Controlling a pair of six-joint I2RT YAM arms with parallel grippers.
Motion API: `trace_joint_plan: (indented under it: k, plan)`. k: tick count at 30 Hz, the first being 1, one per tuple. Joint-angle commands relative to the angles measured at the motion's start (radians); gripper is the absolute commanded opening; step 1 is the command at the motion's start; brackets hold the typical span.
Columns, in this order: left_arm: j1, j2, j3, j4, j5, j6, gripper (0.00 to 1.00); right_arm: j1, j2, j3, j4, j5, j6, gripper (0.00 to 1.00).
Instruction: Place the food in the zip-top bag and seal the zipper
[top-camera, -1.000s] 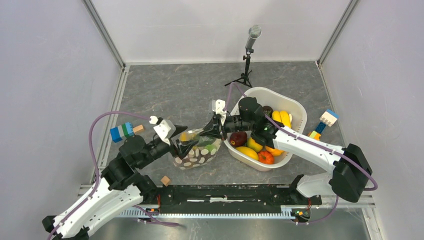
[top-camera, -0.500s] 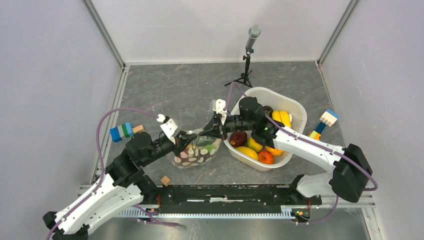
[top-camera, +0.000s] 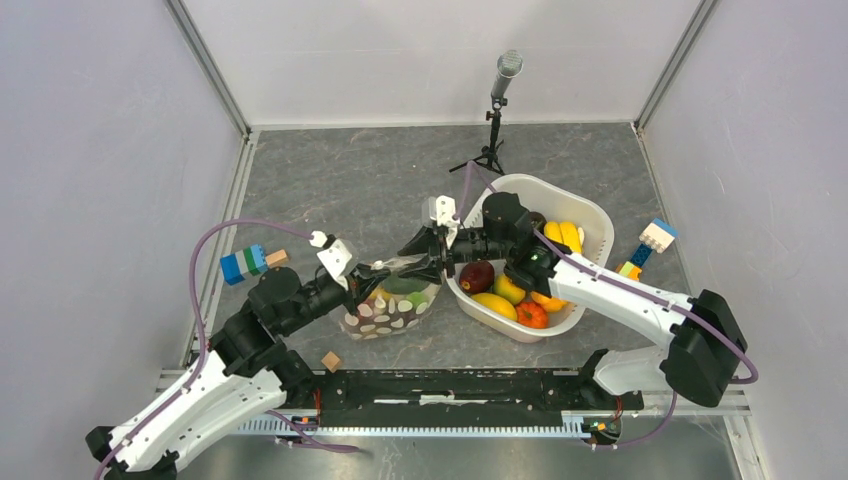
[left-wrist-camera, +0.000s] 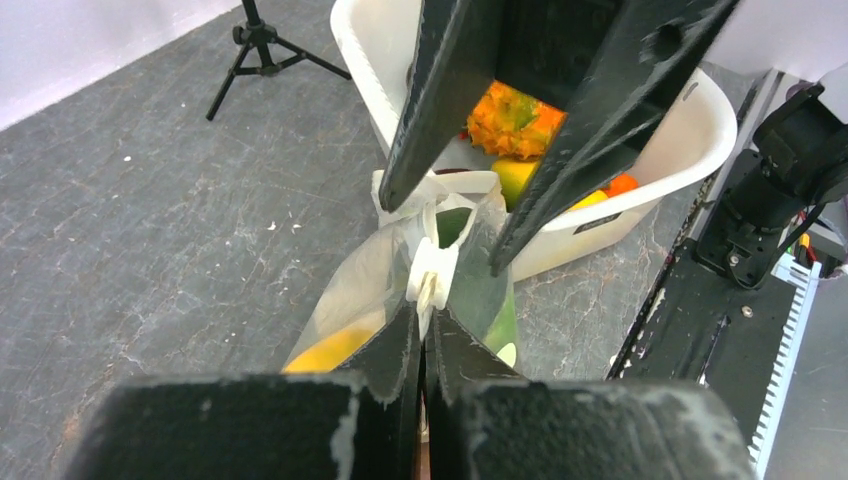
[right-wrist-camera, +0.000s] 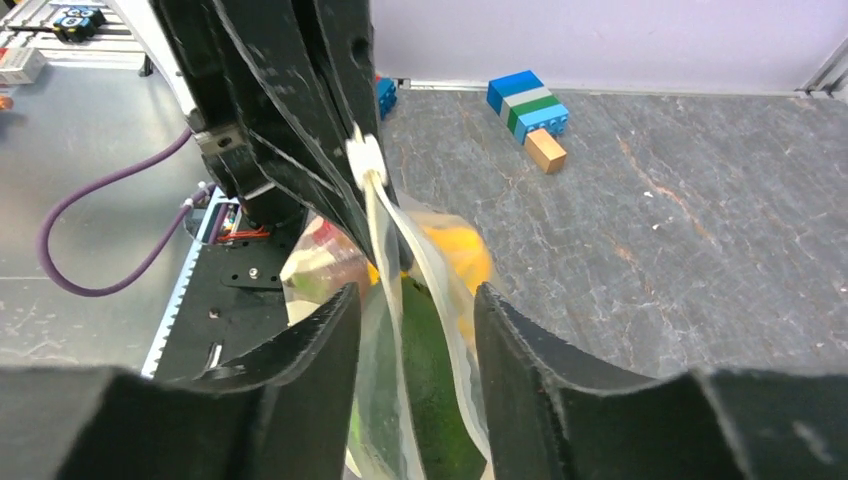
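Two neighbours hemmed in the zip-top bag (top-camera: 392, 308) on the grey table (top-camera: 350, 190): the white basket (top-camera: 590, 215), with more food (top-camera: 530, 312) in it, just beside one end, and my own arms reaching in from both ends. A blue-and-green block (top-camera: 245, 263), a wooden cube (top-camera: 330, 360) and a microphone stand (top-camera: 494, 120) stood well apart. The bag's long axis ran from my left gripper (left-wrist-camera: 422, 320) toward the basket, zipper (left-wrist-camera: 430, 272) edge uppermost, with yellow and green pieces inside. My left jaws were clamped on the zipper. My right gripper (right-wrist-camera: 418, 300) straddled the bag's other end, its jaws apart.
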Motion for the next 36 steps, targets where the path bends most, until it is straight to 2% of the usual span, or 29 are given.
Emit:
trace_joint_plan:
  k: [1,2,4,8,13,24,31,36]
  plan:
    - [-0.003,0.028,0.018,0.061,0.042,0.020,0.02,0.004,-0.057,0.057,0.026,-0.048,-0.049,0.58]
    - [-0.003,0.037,0.021,0.057,0.046,0.020,0.02,0.011,-0.060,0.068,0.006,-0.049,-0.067,0.63]
    - [-0.002,0.045,0.028,0.053,0.055,0.020,0.02,0.029,-0.058,0.095,-0.031,-0.045,-0.099,0.68]
    - [-0.003,0.049,0.031,0.050,0.062,0.020,0.02,0.062,-0.029,0.126,-0.058,-0.018,-0.117,0.68]
    - [-0.003,0.041,0.033,0.041,0.067,0.020,0.02,0.065,0.004,0.132,-0.022,-0.012,-0.092,0.52]
    - [-0.003,0.041,0.037,0.034,0.098,0.047,0.02,0.066,0.051,0.148,-0.001,-0.045,-0.085,0.51]
    - [-0.003,0.045,0.040,0.025,0.093,0.049,0.02,0.066,0.043,0.116,0.063,-0.075,-0.057,0.33]
    - [-0.003,0.028,0.036,0.026,0.082,0.049,0.02,0.066,0.043,0.119,0.024,-0.063,-0.077,0.27]
